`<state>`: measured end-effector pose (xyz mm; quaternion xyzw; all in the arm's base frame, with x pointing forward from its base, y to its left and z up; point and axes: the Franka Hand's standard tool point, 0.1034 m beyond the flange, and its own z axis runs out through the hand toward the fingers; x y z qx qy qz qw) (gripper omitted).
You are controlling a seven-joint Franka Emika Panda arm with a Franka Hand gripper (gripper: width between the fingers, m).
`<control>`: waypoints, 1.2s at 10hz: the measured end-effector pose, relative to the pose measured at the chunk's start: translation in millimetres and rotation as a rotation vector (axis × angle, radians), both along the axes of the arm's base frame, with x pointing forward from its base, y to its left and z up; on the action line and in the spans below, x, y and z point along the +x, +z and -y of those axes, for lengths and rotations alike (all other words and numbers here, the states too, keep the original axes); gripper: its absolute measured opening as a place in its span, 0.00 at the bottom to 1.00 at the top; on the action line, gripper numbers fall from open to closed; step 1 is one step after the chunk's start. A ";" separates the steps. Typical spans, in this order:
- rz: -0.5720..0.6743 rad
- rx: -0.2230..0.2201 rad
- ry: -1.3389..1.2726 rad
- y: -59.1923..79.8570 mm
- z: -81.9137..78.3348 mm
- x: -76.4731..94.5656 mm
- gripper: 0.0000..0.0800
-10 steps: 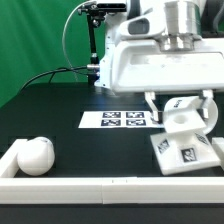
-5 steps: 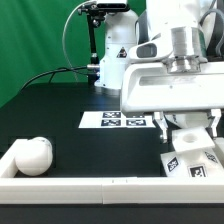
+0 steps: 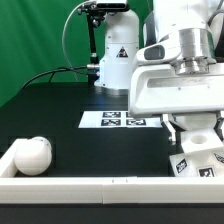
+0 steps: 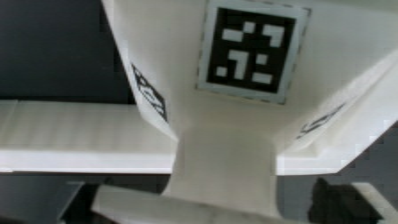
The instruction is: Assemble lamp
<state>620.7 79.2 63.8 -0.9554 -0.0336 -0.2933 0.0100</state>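
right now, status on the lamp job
Fingers either side of lamp base, grip unclear. Bulb lies apart, exterior view's left. Nothing blocking.

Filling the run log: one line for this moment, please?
pincer: over lamp base, grip unclear | bulb: apart, exterior view's left | shade: not visible

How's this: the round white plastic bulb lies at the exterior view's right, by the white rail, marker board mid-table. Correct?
No. The exterior view shows the round white plastic bulb at its left, not right. It does lie by the white rail, with the marker board mid-table.
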 end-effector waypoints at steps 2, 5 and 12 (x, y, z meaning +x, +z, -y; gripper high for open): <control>0.000 0.000 0.000 0.0 0.0 0.0 0.66; 0.000 0.000 0.000 0.0 0.0 0.0 0.86; -0.093 0.013 -0.021 12.8 7.4 11.8 0.87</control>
